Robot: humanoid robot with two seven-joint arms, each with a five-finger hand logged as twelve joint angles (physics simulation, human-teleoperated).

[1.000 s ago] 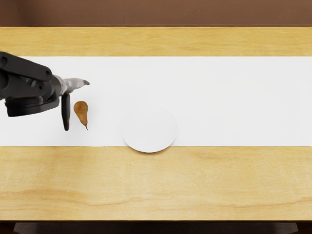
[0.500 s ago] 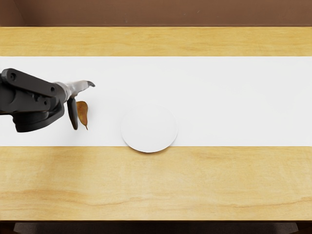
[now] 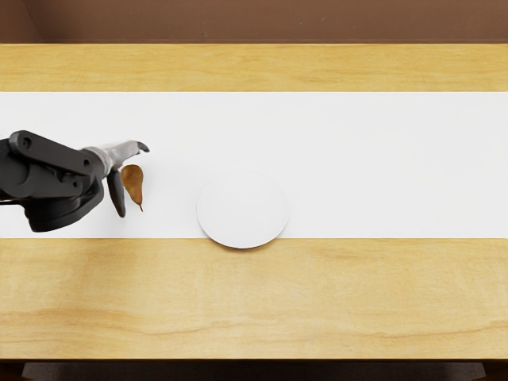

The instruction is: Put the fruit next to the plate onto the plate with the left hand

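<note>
A small brown pear (image 3: 132,182) lies on the white runner, stem pointing toward me, well left of the round white plate (image 3: 242,209). My left hand (image 3: 125,176) comes in from the left edge and sits right against the pear's left side. One finger (image 3: 127,148) reaches over the top of the pear and a dark finger (image 3: 117,194) hangs down beside it. The fingers are spread around the fruit without closing on it. The plate holds nothing.
A white runner (image 3: 357,159) crosses the wooden table (image 3: 254,302) from left to right. A dark wall runs along the table's far edge.
The left hand has moved down and right toward the pear, from beside it to flanking its top and left side. The pear and plate stay where they were.
</note>
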